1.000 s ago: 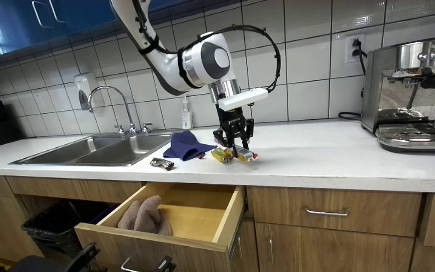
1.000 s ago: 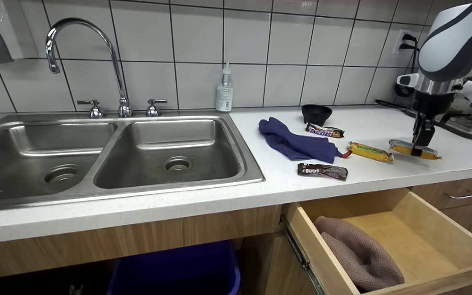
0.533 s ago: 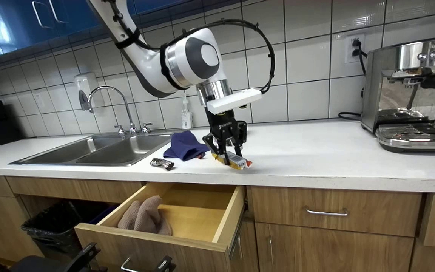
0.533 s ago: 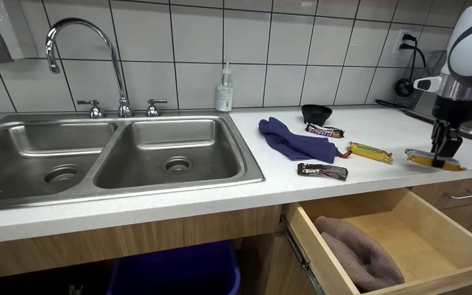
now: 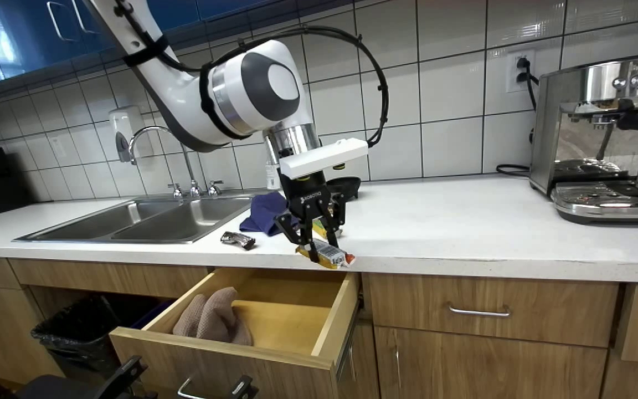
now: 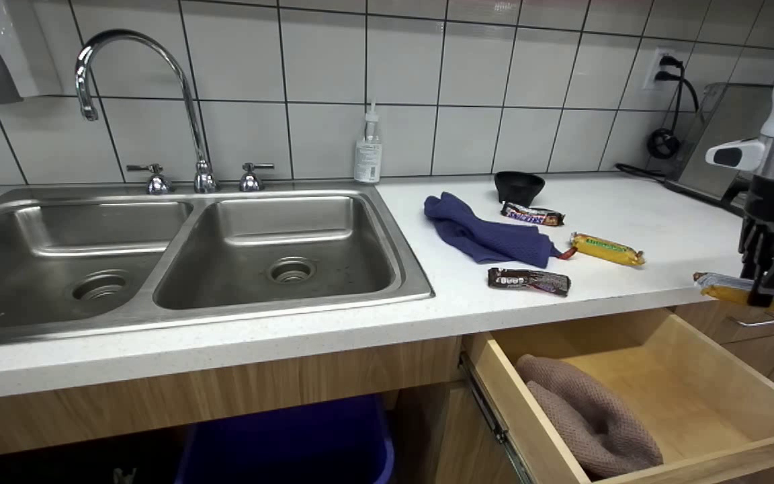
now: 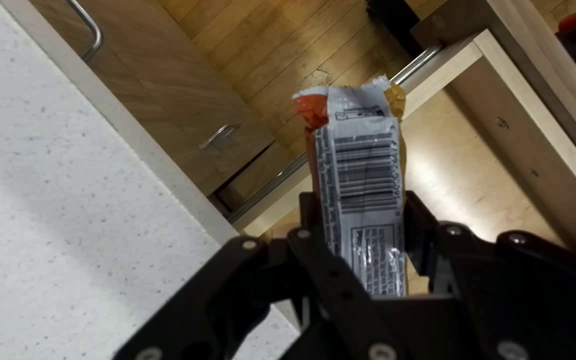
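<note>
My gripper (image 5: 324, 251) is shut on a yellow-wrapped candy bar (image 7: 363, 165), its white barcode side facing the wrist camera. The fingers press the bar's two long sides, and an orange-red end sticks out past them. In the wrist view the bar appears over the counter's front edge and the pulled-out wooden drawer (image 7: 468, 165). A brown cloth (image 6: 588, 417) lies in the drawer's left part. On the counter rest a second yellow bar (image 6: 607, 249), a dark brown bar (image 6: 528, 281), another wrapped bar (image 6: 532, 214) and a crumpled blue cloth (image 6: 494, 232) with a small red tip beside it.
A black bowl (image 6: 519, 187) stands behind the wrapped bars. The steel double sink (image 6: 293, 302) is to the left, with a pump bottle (image 6: 368, 154) behind. An espresso machine (image 5: 612, 138) stands at the right. Below the counter is a black-lined bin (image 5: 83, 327).
My gripper has carried the yellow bar from above the counter toward its front edge. The second yellow bar and black bowl have come partly into sight behind it. The drawer has not moved.
</note>
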Available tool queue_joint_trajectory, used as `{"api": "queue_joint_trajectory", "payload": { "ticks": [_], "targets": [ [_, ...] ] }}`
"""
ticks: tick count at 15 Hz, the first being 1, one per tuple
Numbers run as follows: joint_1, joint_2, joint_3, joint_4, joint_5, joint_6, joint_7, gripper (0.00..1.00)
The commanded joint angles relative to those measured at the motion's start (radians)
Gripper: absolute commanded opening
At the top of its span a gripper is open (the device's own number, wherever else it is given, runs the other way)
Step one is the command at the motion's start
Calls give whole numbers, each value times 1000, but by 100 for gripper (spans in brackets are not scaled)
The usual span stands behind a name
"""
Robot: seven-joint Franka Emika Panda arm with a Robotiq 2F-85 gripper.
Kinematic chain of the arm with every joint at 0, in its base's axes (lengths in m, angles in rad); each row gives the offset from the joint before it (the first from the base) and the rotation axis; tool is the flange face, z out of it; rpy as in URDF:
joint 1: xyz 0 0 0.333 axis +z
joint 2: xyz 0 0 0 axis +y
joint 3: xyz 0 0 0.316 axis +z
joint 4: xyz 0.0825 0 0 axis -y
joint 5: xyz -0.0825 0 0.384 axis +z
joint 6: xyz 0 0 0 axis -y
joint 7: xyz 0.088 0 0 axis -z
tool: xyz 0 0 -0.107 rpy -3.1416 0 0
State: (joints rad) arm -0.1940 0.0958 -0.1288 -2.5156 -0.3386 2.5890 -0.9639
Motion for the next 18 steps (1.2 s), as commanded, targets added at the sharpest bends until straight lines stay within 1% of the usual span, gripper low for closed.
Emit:
{"api": "queue_joint_trajectory", "payload": {
  "ticks": [1,8,18],
  "targets": [
    [23,-68,-3,-71,-39,10,27,18],
    [69,-53,12,-87,-52,3,39,18],
    [120,45,35,-48,-59,11,77,18]
  ]
}}
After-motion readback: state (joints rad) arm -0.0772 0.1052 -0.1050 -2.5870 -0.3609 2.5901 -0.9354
